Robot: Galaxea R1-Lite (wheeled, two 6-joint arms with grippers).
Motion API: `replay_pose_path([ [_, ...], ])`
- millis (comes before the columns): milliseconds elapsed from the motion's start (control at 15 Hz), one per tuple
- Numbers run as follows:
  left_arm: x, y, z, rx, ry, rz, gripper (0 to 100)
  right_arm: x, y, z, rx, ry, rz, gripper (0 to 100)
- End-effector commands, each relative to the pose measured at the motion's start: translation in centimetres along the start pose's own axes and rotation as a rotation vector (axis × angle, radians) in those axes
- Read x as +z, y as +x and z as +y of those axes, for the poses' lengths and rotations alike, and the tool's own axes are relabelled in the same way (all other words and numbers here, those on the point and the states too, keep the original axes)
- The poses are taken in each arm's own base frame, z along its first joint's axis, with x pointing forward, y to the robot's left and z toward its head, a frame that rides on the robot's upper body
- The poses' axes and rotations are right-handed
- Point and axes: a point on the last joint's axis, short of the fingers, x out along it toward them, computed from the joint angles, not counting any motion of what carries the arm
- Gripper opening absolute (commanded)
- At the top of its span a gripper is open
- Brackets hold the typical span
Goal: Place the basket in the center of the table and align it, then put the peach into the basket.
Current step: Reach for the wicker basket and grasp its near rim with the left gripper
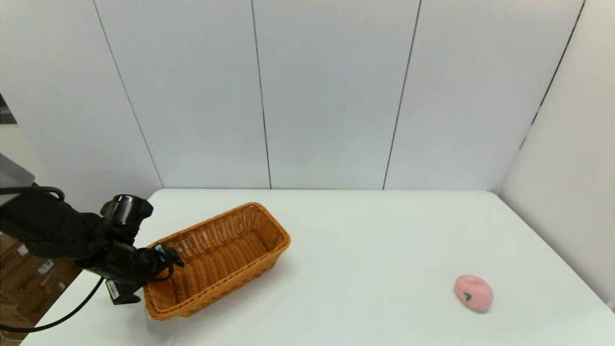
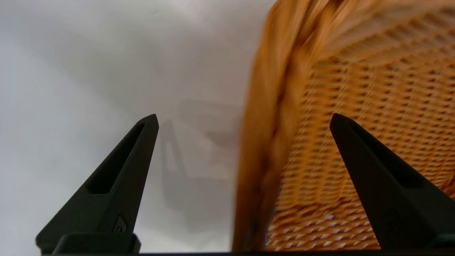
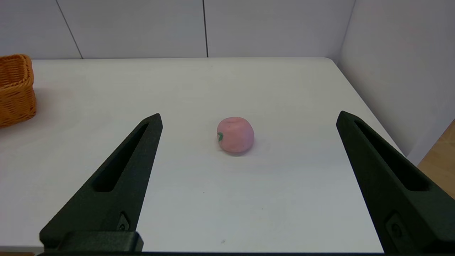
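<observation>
The orange-brown wicker basket (image 1: 226, 286) lies slantwise on the left part of the white table (image 1: 375, 230). My left gripper (image 1: 166, 259) is at its near-left end and stands open. In the left wrist view, the left gripper (image 2: 243, 119) straddles the braided rim of the basket (image 2: 263, 142), one finger inside and one outside. The pink peach (image 1: 473, 292) rests alone at the near right. My right gripper (image 3: 249, 114) is out of the head view; its wrist view shows it open, well short of the peach (image 3: 235, 135), with the basket's end (image 3: 16, 89) far off.
White wall panels close the table's far side (image 1: 269, 144) and right side (image 1: 567, 158). A black cable (image 1: 62, 317) hangs from the left arm past the table's left edge, where cardboard boxes (image 1: 24, 274) stand on the floor.
</observation>
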Motion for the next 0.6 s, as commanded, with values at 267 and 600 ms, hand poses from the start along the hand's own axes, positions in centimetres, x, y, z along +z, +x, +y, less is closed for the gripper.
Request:
replay_pose_path([
  [267,0.1,0.6,-0.2,-0.014,-0.008,0.028,0,0.0,0.0,0.0,0.0,-0.003,0.001,100],
  [600,0.1,-1.6,-0.7,-0.082,-0.004,-0.002,0,0.0,0.0,0.0,0.0,-0.003,0.001,100],
])
